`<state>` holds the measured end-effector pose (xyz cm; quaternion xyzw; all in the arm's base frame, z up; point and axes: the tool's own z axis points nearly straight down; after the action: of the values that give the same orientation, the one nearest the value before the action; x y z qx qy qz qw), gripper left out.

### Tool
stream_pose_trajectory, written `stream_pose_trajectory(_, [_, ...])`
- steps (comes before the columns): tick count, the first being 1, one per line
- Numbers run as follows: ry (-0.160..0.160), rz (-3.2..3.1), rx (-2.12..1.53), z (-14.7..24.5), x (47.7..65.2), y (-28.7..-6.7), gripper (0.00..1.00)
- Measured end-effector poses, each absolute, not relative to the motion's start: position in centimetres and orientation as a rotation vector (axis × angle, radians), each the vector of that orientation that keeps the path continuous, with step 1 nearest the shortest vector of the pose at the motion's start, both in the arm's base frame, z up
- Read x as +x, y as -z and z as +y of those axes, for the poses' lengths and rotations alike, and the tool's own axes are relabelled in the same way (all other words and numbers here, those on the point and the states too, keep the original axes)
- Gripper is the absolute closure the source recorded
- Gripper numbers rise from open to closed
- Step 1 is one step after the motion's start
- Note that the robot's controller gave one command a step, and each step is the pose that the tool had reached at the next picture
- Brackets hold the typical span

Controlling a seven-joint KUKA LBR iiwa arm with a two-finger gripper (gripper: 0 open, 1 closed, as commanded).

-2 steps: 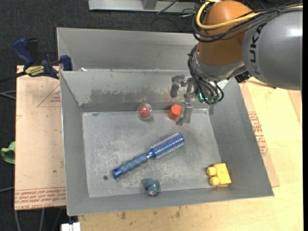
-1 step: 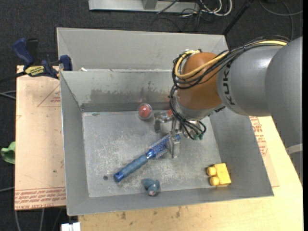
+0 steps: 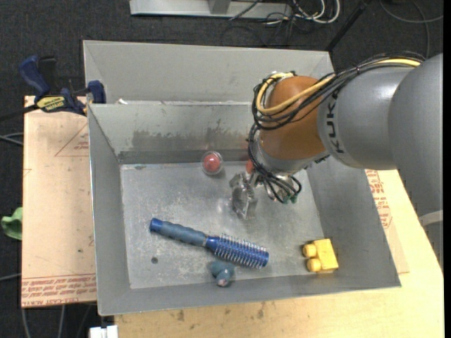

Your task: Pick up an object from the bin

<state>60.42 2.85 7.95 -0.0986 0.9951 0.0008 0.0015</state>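
Gripper (image 3: 243, 200) over bin floor (image 3: 169, 196) near red ball (image 3: 212, 163); jaw state unclear

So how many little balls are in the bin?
2. A red ball sits by the back wall; a small bluish ball lies at the front, just below the blue hairbrush. More could hide under the arm.

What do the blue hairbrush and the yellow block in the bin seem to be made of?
Blue hairbrush: likely hard plastic, slightly glossy, with a pale sheen along the handle. Yellow block: probably moulded plastic, smooth and even in colour, with rounded knobs on one side.
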Motion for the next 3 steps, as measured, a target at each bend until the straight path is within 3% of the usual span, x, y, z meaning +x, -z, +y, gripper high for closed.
stream_pose_trajectory(1, [-0.002,3.124,-0.309,2.8,60.4,-8.0,0.0])
stream_pose_trajectory(2, [-0.002,3.124,-0.309,2.8,60.4,-8.0,1.0])
stream_pose_trajectory(3, [0.001,3.113,-0.317,0.6,60.1,-22.1,1.0])
